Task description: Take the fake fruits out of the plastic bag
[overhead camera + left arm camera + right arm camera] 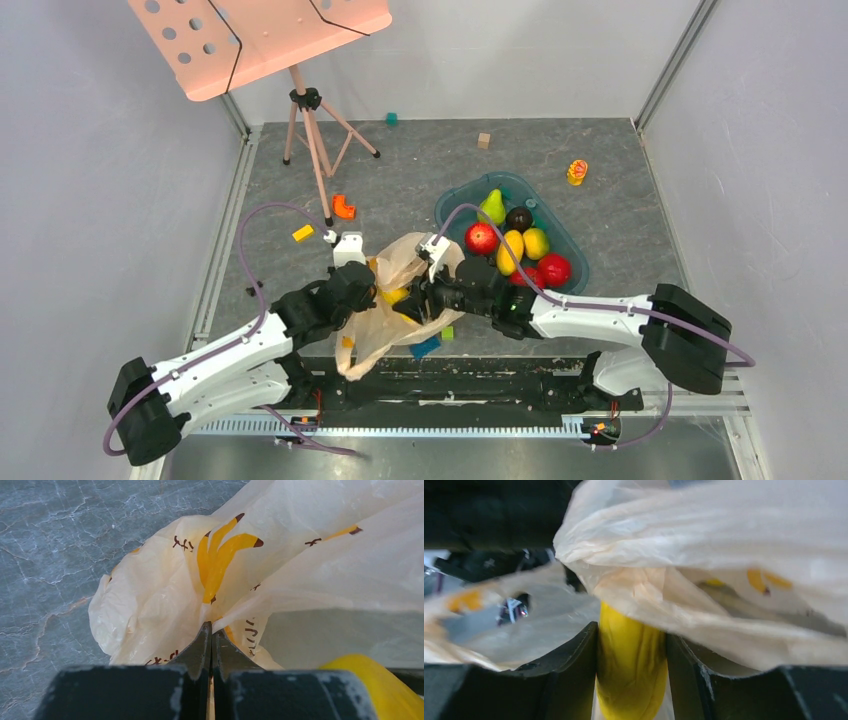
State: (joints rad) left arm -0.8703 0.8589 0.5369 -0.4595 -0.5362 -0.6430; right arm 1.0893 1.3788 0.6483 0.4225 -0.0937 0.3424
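Two-handed: pinching plastic bag [150, 595] fold tight in left gripper [211, 630] at frame centre for anchoring, clamping yellow banana piece [631, 675] inside bag mouth with right gripper [631, 635], likely pulling toward teal tray [447, 203], upper right.

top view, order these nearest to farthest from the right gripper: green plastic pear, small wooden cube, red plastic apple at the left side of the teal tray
Measured from the right gripper:
1. the red plastic apple, at the near-left side of the teal tray.
2. the green plastic pear, at the tray's far end, just behind the apple.
3. the small wooden cube, alone, well beyond the tray.
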